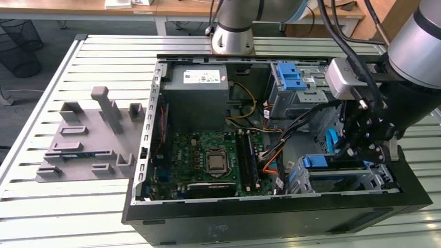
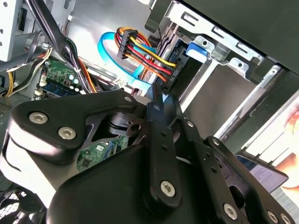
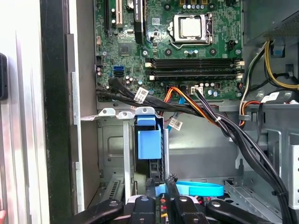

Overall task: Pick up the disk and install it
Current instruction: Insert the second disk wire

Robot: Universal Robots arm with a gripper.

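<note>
Black gripper (image 1: pixel 364 150) reaches down beside the disk (image 1: pixel 324 162) in the bay.

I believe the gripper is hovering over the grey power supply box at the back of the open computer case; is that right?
Not quite. In the exterior view the gripper is down at the metal drive bay in the front corner of the open computer case, not over the power supply box.

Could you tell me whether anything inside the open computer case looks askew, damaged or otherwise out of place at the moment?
Nothing stands out. The disk sits upright in the metal drive cage, square to its walls, with the claw right at its end. The loose-looking cables drape across the case without visible damage, and the motherboard looks intact.
</note>
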